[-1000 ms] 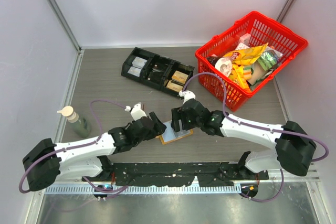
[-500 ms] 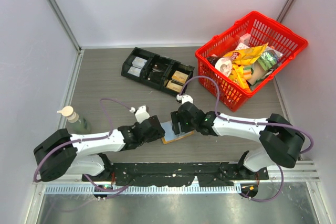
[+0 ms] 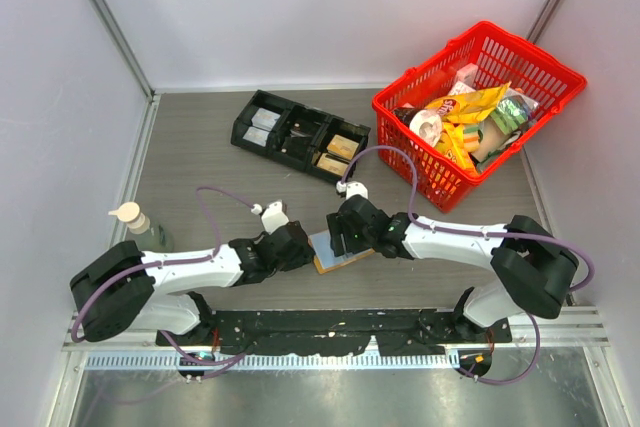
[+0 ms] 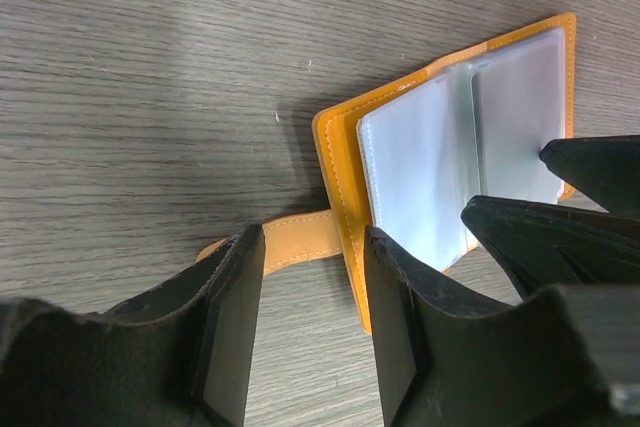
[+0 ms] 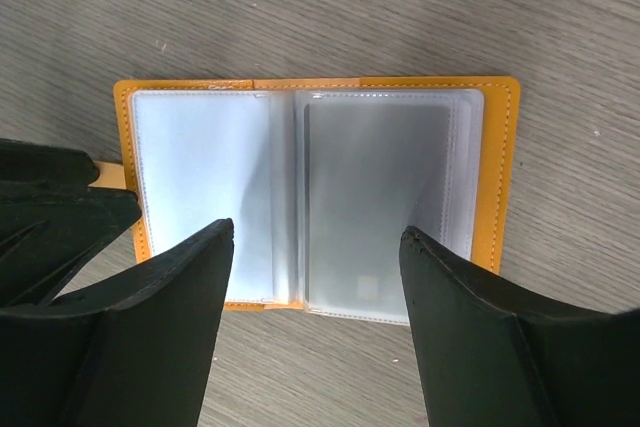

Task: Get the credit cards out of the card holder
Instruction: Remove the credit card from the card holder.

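Currently, at the left edge of the counter (image 3: pixel 200 147) you have a small bottle (image 3: pixel 135 222) with a pale cap, standing upright and well apart from everything else.

Moving right, your left gripper (image 3: pixel 303 246) sits low over the counter near the front edge, about midway between the left and right edges. In the left wrist view, the left gripper (image 4: pixel 308 277) is parted. Its two fingers (image 4: pixel 228 332) straddle the tab (image 4: pixel 298 243), an orange strap sticking out from the card holder's side. You cannot tell whether either finger touches the strap.

Just beside it, the card holder (image 3: pixel 332 252) lies flat and spread open on the counter, orange cover down and its two pale sleeves facing up. The left wrist view shows the card holder (image 4: pixel 440 147) with the sleeves meeting at the centre fold.

Your right gripper (image 3: pixel 343 235) reaches in from the right, directly over the holder. In the right wrist view, the right gripper (image 5: pixel 315 247) is spread wide, with one finger (image 5: pixel 455 317) over each sleeve's near edge. Only the middle of the card holder (image 5: pixel 310 187) shows between them. The sleeve farther from the tab shows a greyer rectangle inside. Nothing is held, and contact with the sleeves cannot be judged.

Towards the back edge, a black tray (image 3: pixel 300 137) with compartments holds small items. In the back right corner stands a red basket (image 3: pixel 545 77) full of snack packets (image 3: pixel 470 107).
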Robot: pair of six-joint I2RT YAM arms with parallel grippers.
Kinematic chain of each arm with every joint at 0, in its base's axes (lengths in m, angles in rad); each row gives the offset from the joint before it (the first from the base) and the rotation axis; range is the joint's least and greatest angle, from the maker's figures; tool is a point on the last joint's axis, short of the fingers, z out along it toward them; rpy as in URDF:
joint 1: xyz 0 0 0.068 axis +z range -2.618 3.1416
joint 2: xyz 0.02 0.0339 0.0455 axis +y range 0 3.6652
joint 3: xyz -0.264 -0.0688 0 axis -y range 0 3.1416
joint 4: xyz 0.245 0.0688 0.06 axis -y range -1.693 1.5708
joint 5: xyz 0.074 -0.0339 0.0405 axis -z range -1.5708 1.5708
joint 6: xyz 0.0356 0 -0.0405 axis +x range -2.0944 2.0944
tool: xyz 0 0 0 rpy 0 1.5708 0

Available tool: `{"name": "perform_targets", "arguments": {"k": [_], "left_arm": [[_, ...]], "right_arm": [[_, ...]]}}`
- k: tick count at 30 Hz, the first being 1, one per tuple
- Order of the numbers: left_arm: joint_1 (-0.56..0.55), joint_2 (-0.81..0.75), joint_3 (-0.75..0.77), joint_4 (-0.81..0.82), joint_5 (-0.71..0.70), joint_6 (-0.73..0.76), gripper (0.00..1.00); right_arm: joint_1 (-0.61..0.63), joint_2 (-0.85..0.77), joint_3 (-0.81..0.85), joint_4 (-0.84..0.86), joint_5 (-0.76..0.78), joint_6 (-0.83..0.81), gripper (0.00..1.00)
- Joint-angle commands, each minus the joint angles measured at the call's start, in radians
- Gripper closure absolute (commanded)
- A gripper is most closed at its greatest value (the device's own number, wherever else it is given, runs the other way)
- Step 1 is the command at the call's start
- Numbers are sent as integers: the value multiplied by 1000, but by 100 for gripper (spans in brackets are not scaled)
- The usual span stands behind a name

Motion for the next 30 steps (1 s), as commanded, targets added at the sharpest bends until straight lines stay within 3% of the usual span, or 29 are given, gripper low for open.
{"name": "perform_targets", "arguments": {"k": [1,10,20,30], "left_arm": [[-6,12,0,-4,21,0,53],[-4,12,3,-3,21,2,54],[-4,20,11,-3,24,6,54],[-4,20,14,-1,27,11,55]], "right_arm": [[4,-27,4,-16,84,4,27],[4,-29,13,-44,118,-8,25],[4,-15,1,-25,75,-5,30],[3,2,7,-47,86,-1,30]]}}
